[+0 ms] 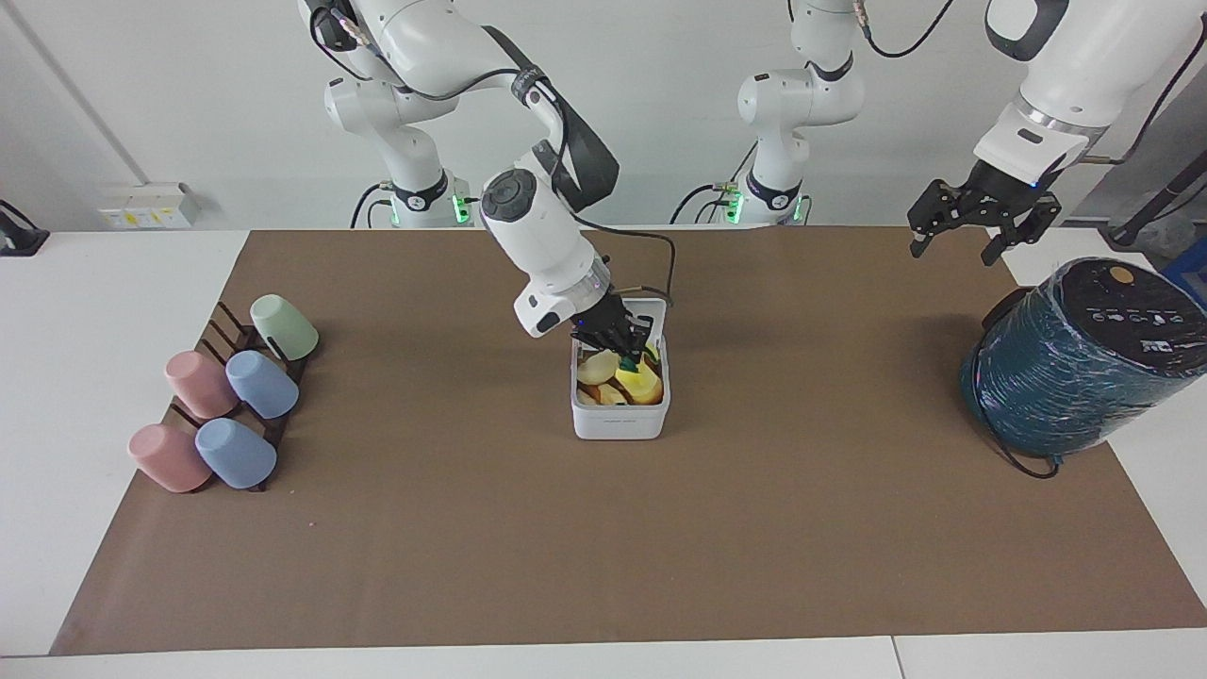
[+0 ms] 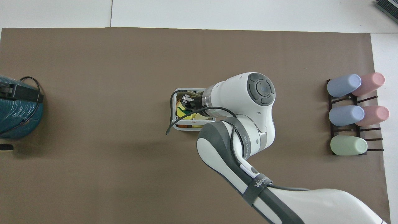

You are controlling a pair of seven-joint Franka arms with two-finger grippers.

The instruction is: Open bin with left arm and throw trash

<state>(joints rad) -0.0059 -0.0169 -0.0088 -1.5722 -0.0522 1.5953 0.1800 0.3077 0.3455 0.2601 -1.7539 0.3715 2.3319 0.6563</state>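
Facing camera high across table, overhead camera steeply down (both share bin [image 1: 620, 415])

The brown mat [image 1: 754, 528] on the table carries the bin [image 1: 620, 422], cup rack [image 1: 247, 351] and teal cylinder [image 1: 1075, 368].

The bin [image 1: 620, 415] is a small white square box with rounded corners and a grey rim. It stands upright near the middle of the desk [image 1: 603, 528], on the brown mat. Its lid is open and stands up at the side nearer to the robots; only the top edge of the lid shows.

The trash [image 1: 640, 377] lies inside the bin: soft yellow and cream pieces with some orange edges, piled up to the rim. In the facing view, a cream piece lies at 9 o'clock in the bin, and a green-and-yellow scrap sits at about 1 o'clock, on top of the pile.
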